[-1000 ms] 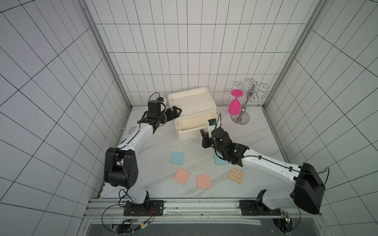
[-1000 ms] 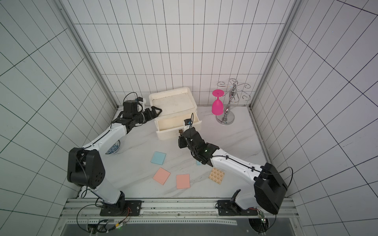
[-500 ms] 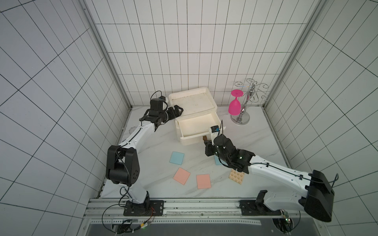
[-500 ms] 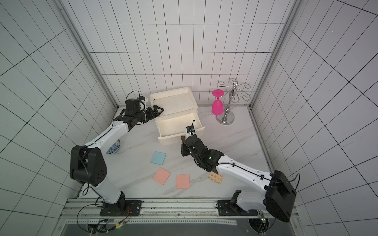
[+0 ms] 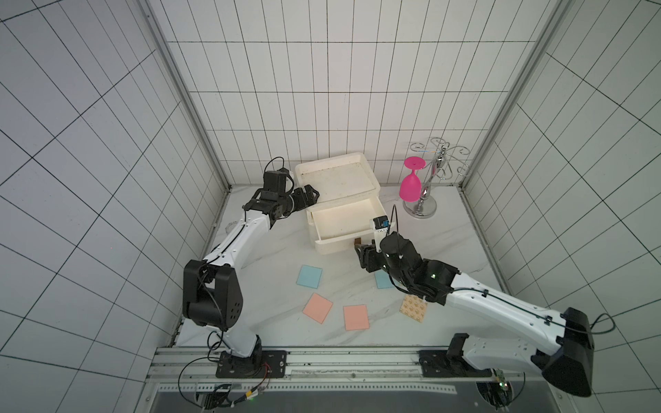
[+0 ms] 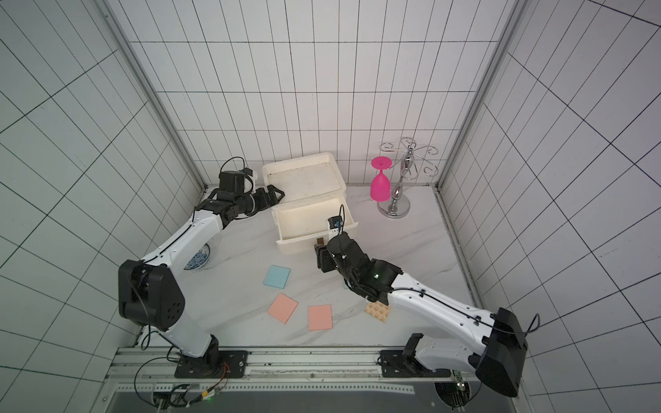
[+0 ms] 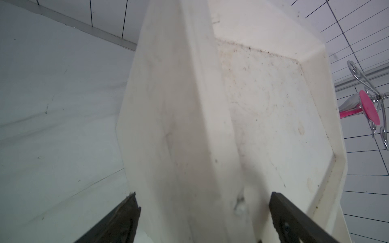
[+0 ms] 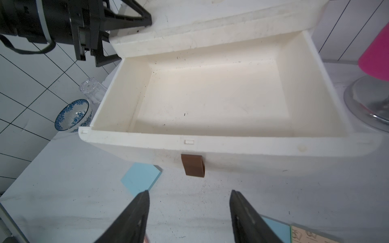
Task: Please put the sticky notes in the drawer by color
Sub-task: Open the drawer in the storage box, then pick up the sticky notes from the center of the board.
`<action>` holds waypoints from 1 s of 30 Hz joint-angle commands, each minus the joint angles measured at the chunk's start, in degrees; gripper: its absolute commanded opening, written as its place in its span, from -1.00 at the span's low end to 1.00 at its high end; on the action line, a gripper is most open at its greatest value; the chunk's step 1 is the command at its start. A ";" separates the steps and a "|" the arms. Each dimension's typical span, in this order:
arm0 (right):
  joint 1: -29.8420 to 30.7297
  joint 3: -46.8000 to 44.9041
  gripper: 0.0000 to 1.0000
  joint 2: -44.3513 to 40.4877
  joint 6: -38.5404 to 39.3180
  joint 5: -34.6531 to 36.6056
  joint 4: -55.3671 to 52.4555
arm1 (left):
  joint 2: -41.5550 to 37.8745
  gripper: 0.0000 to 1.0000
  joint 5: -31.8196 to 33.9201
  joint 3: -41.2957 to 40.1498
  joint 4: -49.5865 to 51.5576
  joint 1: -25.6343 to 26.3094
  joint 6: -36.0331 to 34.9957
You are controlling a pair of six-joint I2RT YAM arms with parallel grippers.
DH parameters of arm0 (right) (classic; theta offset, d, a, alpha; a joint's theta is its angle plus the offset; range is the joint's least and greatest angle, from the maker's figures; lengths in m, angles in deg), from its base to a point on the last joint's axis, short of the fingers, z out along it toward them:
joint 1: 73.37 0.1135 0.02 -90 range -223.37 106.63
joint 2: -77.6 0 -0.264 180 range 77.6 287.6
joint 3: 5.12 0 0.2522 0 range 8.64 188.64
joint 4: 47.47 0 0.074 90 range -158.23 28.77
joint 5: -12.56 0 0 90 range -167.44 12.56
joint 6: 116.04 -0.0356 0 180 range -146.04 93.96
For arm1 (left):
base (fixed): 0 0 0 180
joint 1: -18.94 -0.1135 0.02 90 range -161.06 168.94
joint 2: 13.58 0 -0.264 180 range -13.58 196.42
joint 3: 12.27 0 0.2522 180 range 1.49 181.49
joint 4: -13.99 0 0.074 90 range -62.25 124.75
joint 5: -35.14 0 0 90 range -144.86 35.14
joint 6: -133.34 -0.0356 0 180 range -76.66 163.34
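On the table [image 5: 279, 252] the drawer [image 5: 336, 246] stands open, bare; left end effector [image 7: 202, 195] and right end effector [image 8: 189, 191] spread.

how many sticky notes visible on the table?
6: left blue note in the open; right blue note and two tan notes partly under the right arm; left pink note, right pink note nearest the rail. Arm may hide more.

No legible text anywhere; print on the tan sticky notes [image 5: 414, 309] is unreadable.
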 commanded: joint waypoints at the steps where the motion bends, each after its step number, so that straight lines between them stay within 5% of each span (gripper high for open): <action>1: -1.86 3.06 0.36 -4.53 -0.04 3.97 -6.89 | -6.42 0.98 3.56 0.32 5.75 -0.94 -2.45; 13: -21.40 -6.47 0.42 -12.84 -5.69 -3.91 -16.37 | -23.19 0.97 7.42 -21.54 7.45 -6.97 -1.56; 24: -33.89 -18.12 0.44 -11.06 -9.43 -11.01 -16.19 | -22.67 0.98 1.23 -32.97 4.50 -7.30 3.19; 30: -35.40 -19.56 0.45 -4.46 -8.47 -11.72 -15.78 | -24.24 0.97 1.00 -36.68 2.12 -6.80 3.38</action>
